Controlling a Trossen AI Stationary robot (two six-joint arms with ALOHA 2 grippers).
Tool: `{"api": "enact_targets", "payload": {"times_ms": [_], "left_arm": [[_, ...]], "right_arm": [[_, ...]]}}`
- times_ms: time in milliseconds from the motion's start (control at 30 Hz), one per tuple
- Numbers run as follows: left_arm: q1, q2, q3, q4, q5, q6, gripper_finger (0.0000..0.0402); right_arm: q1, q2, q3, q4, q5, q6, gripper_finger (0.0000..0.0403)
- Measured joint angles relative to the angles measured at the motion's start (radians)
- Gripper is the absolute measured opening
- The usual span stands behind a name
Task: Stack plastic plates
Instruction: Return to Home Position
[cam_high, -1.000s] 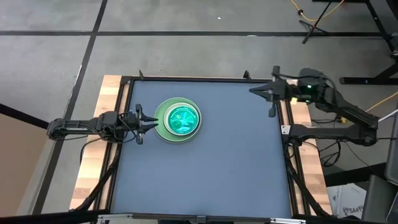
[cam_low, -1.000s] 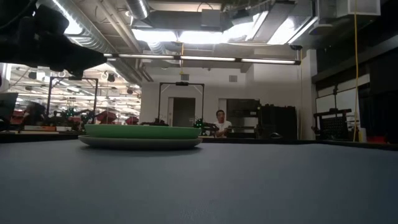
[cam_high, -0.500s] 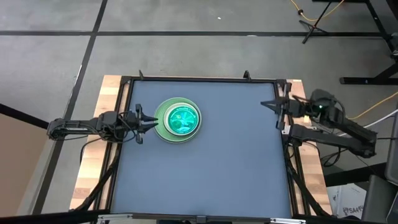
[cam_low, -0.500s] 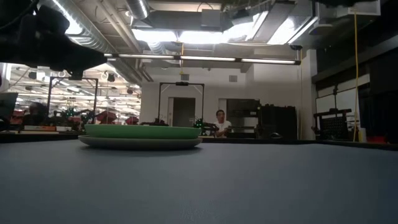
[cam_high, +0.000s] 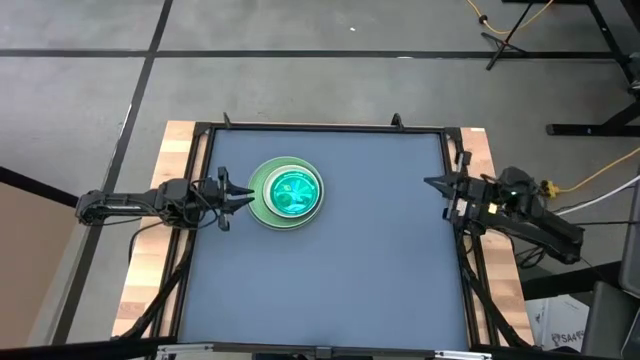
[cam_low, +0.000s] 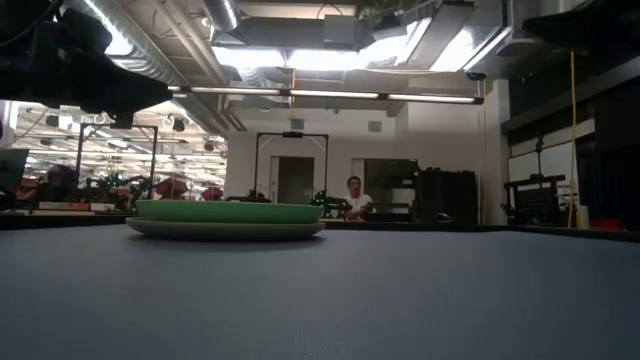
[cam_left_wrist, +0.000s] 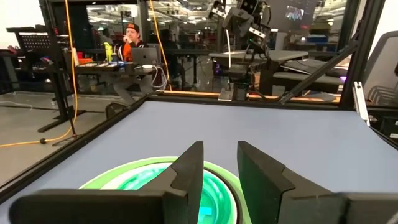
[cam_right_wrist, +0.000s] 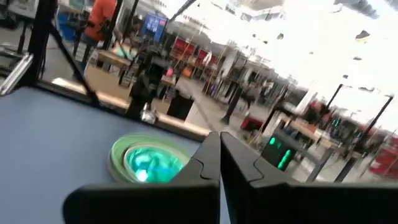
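Observation:
One stack of round plates (cam_high: 286, 192) stands left of the table's middle. A large grey plate (cam_low: 225, 229) lies on the table with a light green plate (cam_low: 228, 211) on it. Smaller translucent green and blue plates (cam_high: 294, 191) nest on top; other plates are hidden in the stack. The stack also shows in the left wrist view (cam_left_wrist: 149, 177) and the right wrist view (cam_right_wrist: 146, 158). My left gripper (cam_high: 246, 197) (cam_left_wrist: 219, 149) hovers at the stack's left rim, a little open, holding nothing. My right gripper (cam_high: 430, 183) (cam_right_wrist: 219, 140) is shut and empty at the table's right edge.
The blue table top (cam_high: 340, 270) is framed by a dark rail (cam_high: 455, 200) with wooden strips outside it. A person (cam_low: 352, 195) sits in the room far behind the table, and another (cam_left_wrist: 130, 37) sits at a desk beyond its edge.
My right gripper has drawn back from the table's far right corner toward the near edge along the right rail, staying shut. The plates and my left gripper have kept still.

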Motion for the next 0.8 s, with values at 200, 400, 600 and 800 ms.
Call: {"api": "enact_targets", "payload": {"times_ms": [200, 400, 600, 800], "left_arm": [[0.000, 0.000, 0.000, 0.003, -0.006, 0.000, 0.0092], [0.000, 0.000, 0.000, 0.007, -0.005, 0.000, 0.0092], [0.000, 0.000, 0.000, 0.007, -0.004, 0.000, 0.0092], [0.000, 0.000, 0.000, 0.007, -0.003, 0.000, 0.0092]], "right_arm": [[0.000, 0.014, -0.110, 0.140, 0.001, 0.028, 0.0000], [0.000, 0.012, -0.246, 0.342, 0.007, 0.041, 0.0000], [0.000, 0.013, -0.338, 0.450, 0.009, 0.040, 0.0000], [0.000, 0.014, -0.338, 0.415, 0.009, 0.006, 0.0000]]}}
